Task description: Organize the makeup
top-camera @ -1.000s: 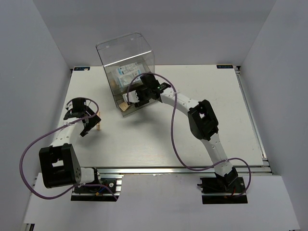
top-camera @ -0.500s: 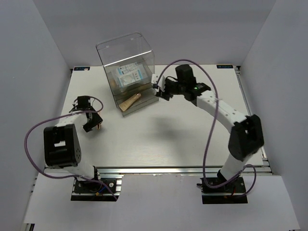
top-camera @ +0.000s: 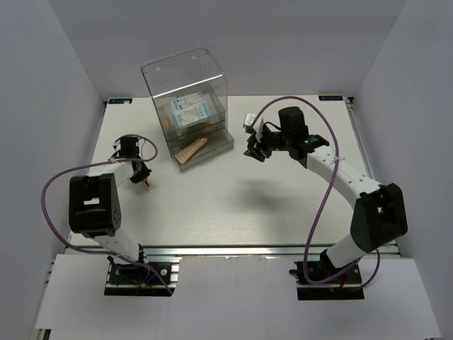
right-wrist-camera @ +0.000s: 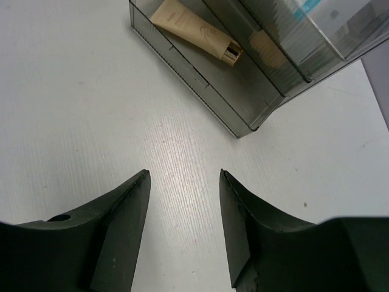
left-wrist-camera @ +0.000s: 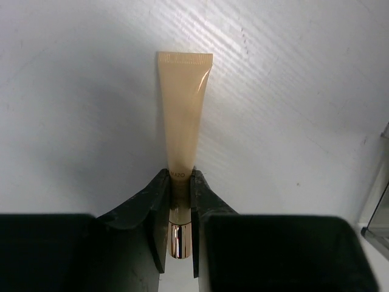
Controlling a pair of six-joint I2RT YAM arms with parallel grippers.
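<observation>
Now the left hand (left-wrist-camera: 179,182) is clamped on the stick (left-wrist-camera: 184,103) near its gold cap (left-wrist-camera: 180,240), body pointing ahead along the counter (left-wrist-camera: 79,109), so lift level first; the right hand (right-wrist-camera: 184,179) gapes empty.

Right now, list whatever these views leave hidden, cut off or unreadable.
- Left wrist: the print on the thin tube is partly covered by the left gripper's fingers.
- Top view: that tube sits almost wholly under the gripper, so the grip is unclear there.
- Right wrist: the clear box is cut off by the top edge. A peach shape behind its ribbed wall is too blurred to name.
- Top view: the packet print is too small to read.
</observation>
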